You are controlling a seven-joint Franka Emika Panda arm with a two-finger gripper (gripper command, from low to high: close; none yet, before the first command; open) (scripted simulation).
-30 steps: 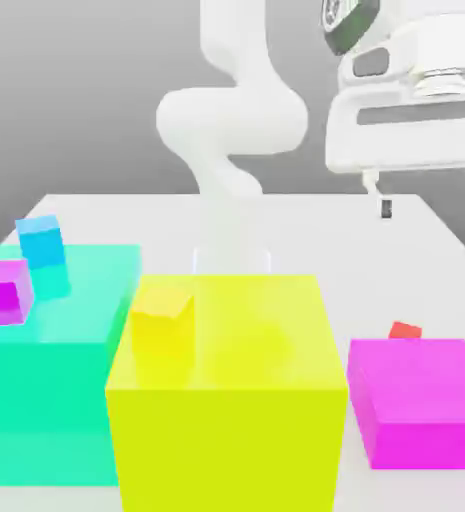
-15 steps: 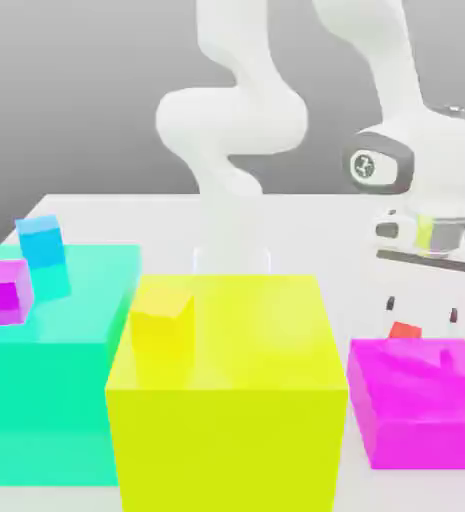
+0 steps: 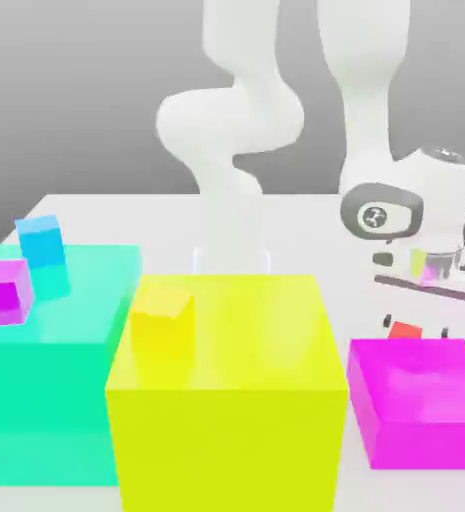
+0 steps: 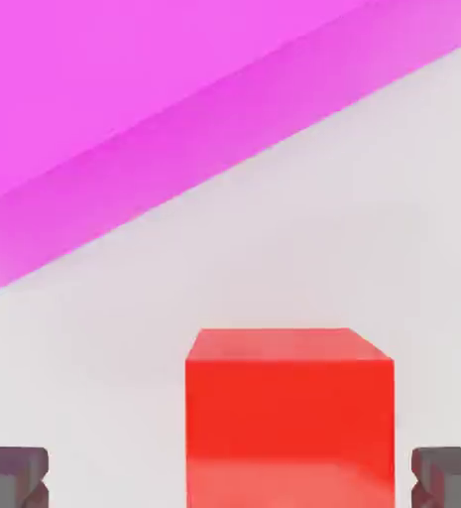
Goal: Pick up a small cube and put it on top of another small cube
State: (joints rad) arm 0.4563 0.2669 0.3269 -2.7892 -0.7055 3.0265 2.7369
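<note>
Hand view: glossy red small cube (image 4: 288,417), sharp-edged.

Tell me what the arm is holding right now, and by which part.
Nothing is held. The gripper is open, its jaws standing apart on either side of the small red cube without touching it; the cube sits on the table.

The white arm (image 3: 238,140) rises from its base at the back, bends over and drops down on the exterior view's right, where the wrist (image 3: 406,212) hangs low with the hand pointing downward. The gripper (image 3: 415,326) has its jaws spread wide, nothing clamped between them. In the hand view, the two dark fingertips (image 4: 12,476) stand well apart.
</note>
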